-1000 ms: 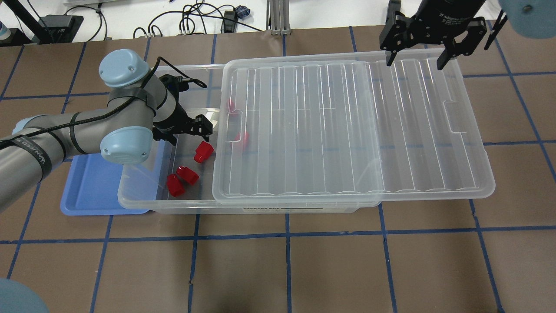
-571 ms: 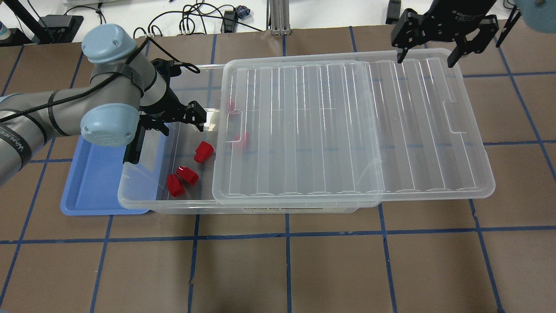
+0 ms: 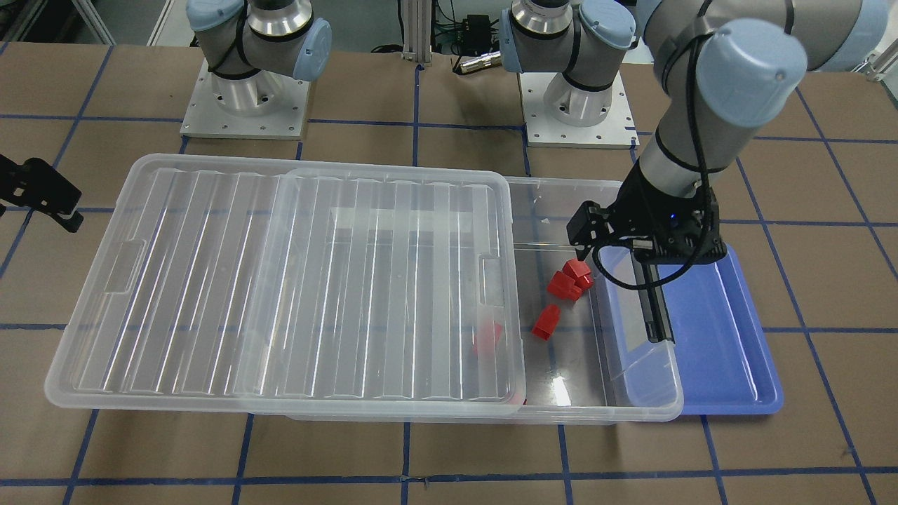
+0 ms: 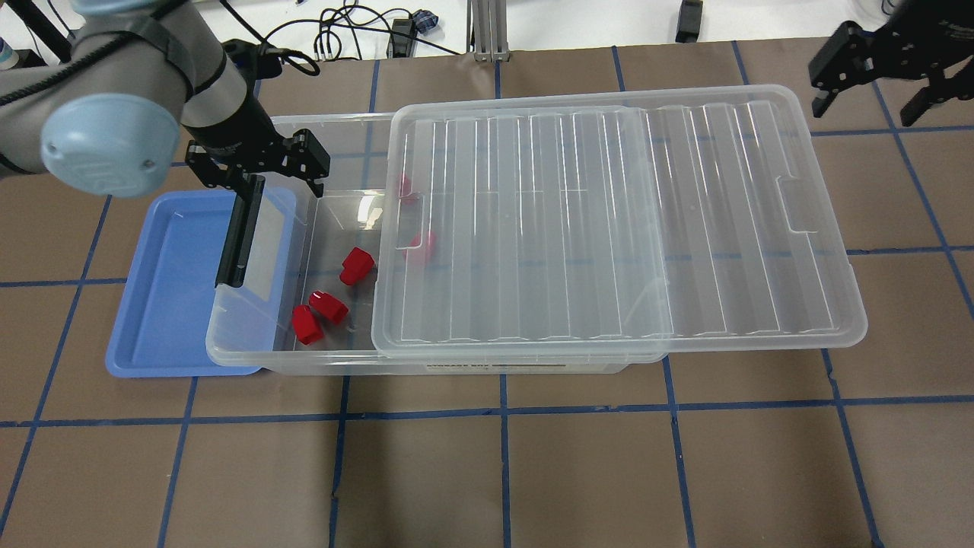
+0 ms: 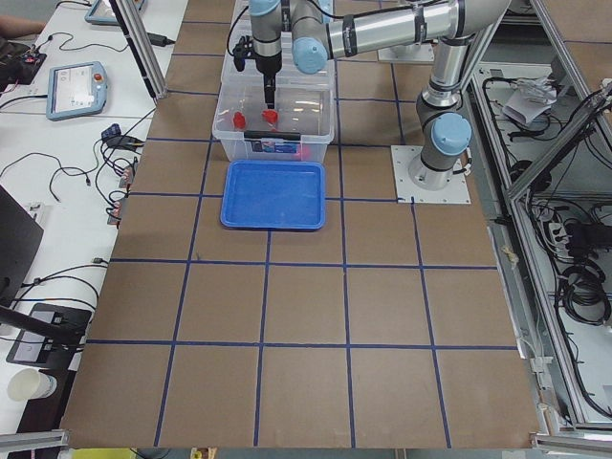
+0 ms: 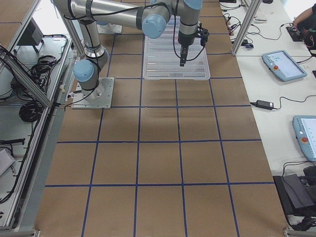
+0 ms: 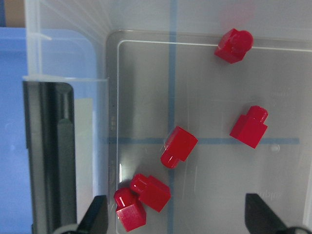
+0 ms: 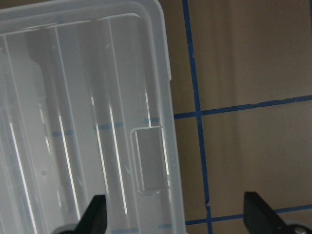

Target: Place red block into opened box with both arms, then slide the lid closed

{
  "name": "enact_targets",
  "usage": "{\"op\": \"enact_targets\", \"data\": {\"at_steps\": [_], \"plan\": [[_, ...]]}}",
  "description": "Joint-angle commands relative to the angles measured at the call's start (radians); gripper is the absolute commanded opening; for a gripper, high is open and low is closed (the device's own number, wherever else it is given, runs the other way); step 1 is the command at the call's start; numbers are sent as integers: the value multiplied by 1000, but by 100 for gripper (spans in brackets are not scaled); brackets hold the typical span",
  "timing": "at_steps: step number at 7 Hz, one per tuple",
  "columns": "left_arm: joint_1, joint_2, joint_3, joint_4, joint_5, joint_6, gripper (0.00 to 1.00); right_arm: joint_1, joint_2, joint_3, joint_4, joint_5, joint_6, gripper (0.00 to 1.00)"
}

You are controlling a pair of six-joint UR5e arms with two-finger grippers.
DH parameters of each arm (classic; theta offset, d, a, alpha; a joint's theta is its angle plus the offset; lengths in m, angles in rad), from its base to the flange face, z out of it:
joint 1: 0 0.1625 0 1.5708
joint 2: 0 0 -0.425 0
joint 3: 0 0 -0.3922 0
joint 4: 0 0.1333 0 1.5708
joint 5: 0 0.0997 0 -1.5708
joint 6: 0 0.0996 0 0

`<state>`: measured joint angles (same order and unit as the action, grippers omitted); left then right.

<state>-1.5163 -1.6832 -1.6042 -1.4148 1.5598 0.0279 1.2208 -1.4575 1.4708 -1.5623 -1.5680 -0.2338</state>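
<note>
Hovering | left pincer [image 4: 259, 176] spread, empty | right pincer [image 4: 864, 110] spread, empty | brown blue-taped table [image 4: 578, 472]

no legible text, label [image 4: 494, 366] on box [image 4: 251, 346] front wall too blurred

Bright, even light is coming from above; the table [image 4: 533, 472] is carrying only faint, soft shadows. Glare is streaking along the ribs of the lid [image 4: 609, 228] and pooling white on the floor of the box [image 3: 559, 387]. In the left wrist view the red blocks [image 7: 179, 146] are reading sharp, while the fingertips [image 7: 100, 217] of the left gripper [image 7: 178, 219] are blurring at the bottom edge.
</note>
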Motion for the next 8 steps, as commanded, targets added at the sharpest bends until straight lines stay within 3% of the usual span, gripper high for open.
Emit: {"op": "enact_targets", "data": {"at_steps": [1,5,8], "plan": [[-2,66,111,-136,19,-2,100,-87,12,107,-97,-102,-149,100],[-2,120,105,-141,0,4,100,-83,26,290,-234,-98,-148,100],[7,97,83,-142,0,4,100,-75,45,287,-268,-86,-133,100]]}}
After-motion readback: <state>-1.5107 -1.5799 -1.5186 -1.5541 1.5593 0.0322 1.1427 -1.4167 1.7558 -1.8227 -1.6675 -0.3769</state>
